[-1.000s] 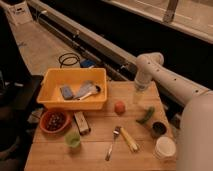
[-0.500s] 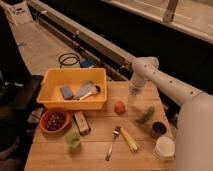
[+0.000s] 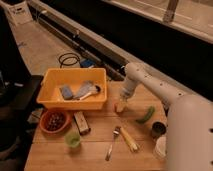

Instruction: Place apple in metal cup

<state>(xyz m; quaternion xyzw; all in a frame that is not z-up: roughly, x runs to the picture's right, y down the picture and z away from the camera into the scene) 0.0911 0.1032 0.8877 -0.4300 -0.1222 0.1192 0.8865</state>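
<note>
Bowl (image 3: 54, 120) of dark pieces, orange, sits at the near left of the wooden table (image 3: 100, 159), with the yellow bin (image 3: 52, 76) of oddments just beyond it and a translucent green cup (image 3: 73, 140) nearer the front edge. A dark block (image 3: 81, 123) lies between bowl and centre, then a fork (image 3: 112, 143) and a yellow-handled tool (image 3: 129, 139). Mid-table the apple (image 3: 118, 108) lies where it lay a second ago, but it is now largely covered: the gripper (image 3: 121, 104), which hung to the right of and above the fruit, has swung left and come down until it sits right over it. Whether the gripper is spread, closed or already clamped on the apple cannot be told from this view. To the right lie the curved green pepper (image 3: 145, 115), then the metal cup (image 3: 158, 130) near the right edge, just beside a white container (image 3: 161, 148). The reach is still under way, so the grasp is probably the next step. The carry to the cup, rightward and nearer past the pepper, is not yet done.
</note>
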